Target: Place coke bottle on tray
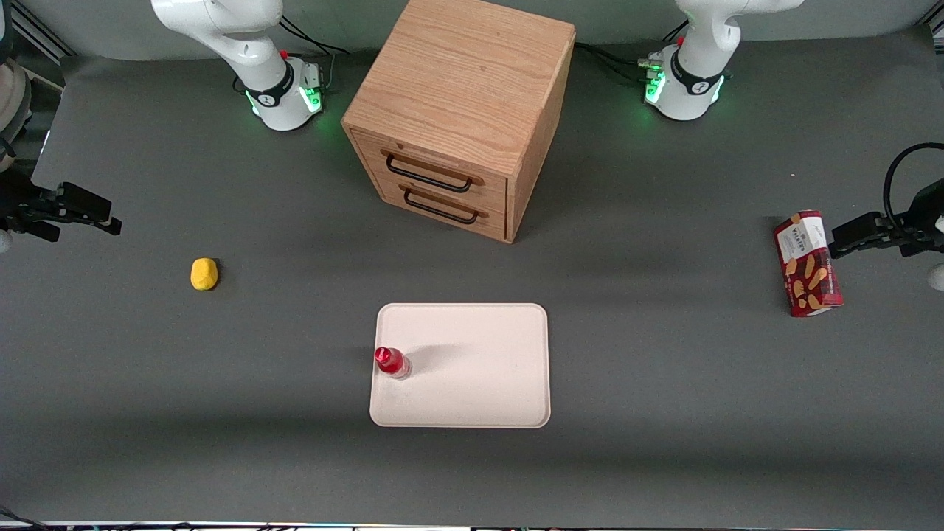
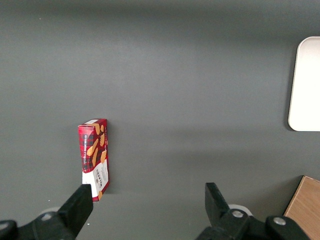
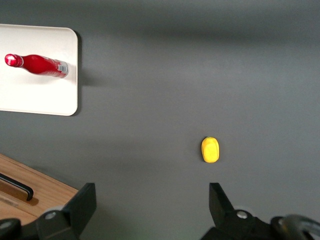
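Bottle stands on the tray; your gripper is off to the side, spread wide and empty.

You can see the bottle [image 1: 391, 362] upright on the tray [image 1: 479, 369], close to the rim at the working arm's end. Your gripper [image 1: 110, 221] hangs above the table at that arm's end, well apart from the tray, its fingers [image 3: 82, 202] parted with nothing between them. A yellow lump [image 1: 204, 273] lies on the table between gripper and tray. The cabinet [image 1: 461, 110] sits farther from the front camera than the tray, and a snack box [image 1: 807, 263] lies toward the parked arm's end.
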{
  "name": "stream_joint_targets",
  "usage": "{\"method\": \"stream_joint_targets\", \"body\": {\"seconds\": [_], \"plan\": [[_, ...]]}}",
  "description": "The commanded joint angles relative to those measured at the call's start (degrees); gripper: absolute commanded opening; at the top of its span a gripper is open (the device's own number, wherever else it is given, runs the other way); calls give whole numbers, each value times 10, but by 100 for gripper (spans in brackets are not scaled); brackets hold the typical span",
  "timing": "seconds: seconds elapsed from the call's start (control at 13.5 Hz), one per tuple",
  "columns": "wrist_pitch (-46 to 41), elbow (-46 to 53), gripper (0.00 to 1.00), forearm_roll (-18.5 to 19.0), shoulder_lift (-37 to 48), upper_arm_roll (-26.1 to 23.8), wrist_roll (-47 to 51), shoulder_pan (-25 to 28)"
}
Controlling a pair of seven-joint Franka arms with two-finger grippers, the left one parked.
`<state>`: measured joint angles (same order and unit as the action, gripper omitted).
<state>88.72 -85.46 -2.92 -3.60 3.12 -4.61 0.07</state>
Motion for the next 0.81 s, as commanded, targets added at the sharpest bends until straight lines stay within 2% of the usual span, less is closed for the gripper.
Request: {"method": "stream_joint_targets", "body": {"seconds": [0.0,0.3,0.52,0.74], "plan": [[11,-20,100,6,23,7,30,12],[11,-16,100,9,23,7,26,4],[11,-16,100,36,22,6,25,5],[11,-16,100,36,23,6,21,5]]}}
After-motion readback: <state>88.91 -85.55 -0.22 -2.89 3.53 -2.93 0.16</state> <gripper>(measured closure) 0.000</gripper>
